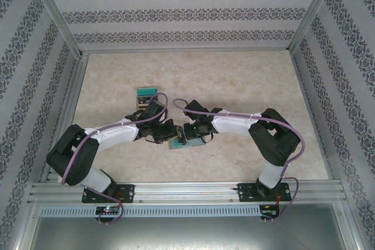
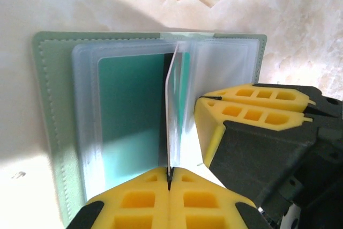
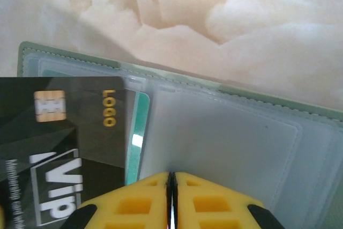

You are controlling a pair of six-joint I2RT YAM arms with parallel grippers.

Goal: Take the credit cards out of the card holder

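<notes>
The step in hand is drawing one card out of its pocket. The left claw [image 2: 169, 179] is fully closed, and between its yellow pads stands the dark card [image 3: 59, 148], the one printed with "VIP" and "LOGO". From the left wrist it is seen edge-on, as a thin pale line running straight ahead of the fingertips over the middle fold of the card holder [image 2: 51, 111]. The holder lies open and flat on the table [image 1: 246, 80], just under and in front of both claws. The right claw [image 3: 170, 179] comes from the opposite side, its pads slightly apart. They sit at the clear sleeves [image 3: 225, 148] of the other half, and I cannot tell if they press the holder down. Just left of the held card, a teal card [image 2: 128, 116] lies inside its sleeve. To the left of the left claw and a little behind it, a small pile of cards [image 1: 146, 95] rests on the table, so I judge the task partly done. Whether the dark card is already free of its sleeve I cannot tell. The next move calls for a pull of this card in its own plane until it is clear, while the right claw steadies the holder; a sideways twist could bend the card or drag the sleeves up.
</notes>
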